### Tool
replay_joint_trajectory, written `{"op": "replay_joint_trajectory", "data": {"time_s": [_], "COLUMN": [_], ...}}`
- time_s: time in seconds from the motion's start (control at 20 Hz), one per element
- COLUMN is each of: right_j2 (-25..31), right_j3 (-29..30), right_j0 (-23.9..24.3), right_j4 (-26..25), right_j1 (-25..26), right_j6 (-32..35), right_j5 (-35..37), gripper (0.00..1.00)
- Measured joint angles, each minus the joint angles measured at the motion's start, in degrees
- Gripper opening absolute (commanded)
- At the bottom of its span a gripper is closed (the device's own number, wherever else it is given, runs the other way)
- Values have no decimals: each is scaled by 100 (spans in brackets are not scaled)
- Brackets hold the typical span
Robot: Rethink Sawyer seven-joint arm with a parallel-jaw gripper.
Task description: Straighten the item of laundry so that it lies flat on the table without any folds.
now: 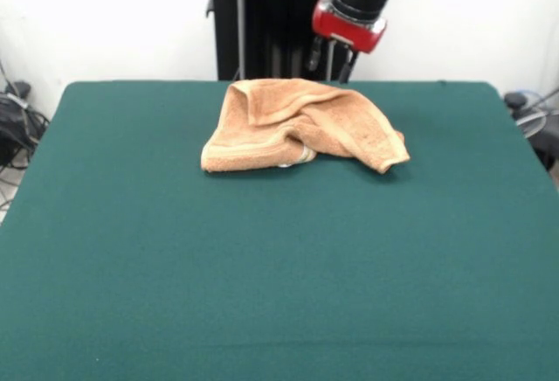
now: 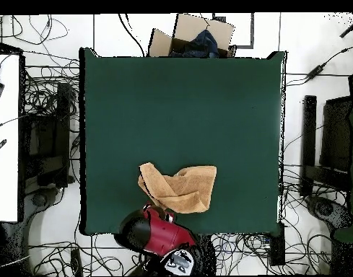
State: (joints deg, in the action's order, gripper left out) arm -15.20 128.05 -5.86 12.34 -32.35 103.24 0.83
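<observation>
The fingers [image 1: 332, 60] hang bare and fully apart just above the far rim of the crumpled towel [image 1: 301, 123] on the desk [image 1: 279, 267], so straightening seems unstarted: next, I judge, drop onto the nearest folded edge and pinch it.

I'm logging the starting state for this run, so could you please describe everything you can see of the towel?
The towel is peach-orange terry cloth with a hemmed border band, crumpled and folded over itself, not flat. It lies on the green table, toward the edge nearest the robot. One corner trails out to the side, and a bit of white shows under a fold. Only the table touches it; the end effector hangs just behind it.
</observation>
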Motion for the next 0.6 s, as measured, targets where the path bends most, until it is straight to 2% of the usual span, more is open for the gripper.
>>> {"op": "replay_joint_trajectory", "data": {"time_s": [0.6], "right_j2": [-21], "right_j3": [-2], "right_j0": [-60], "right_j4": [11], "right_j1": [410], "right_j6": [0], "right_j5": [-435], "gripper": [100]}}
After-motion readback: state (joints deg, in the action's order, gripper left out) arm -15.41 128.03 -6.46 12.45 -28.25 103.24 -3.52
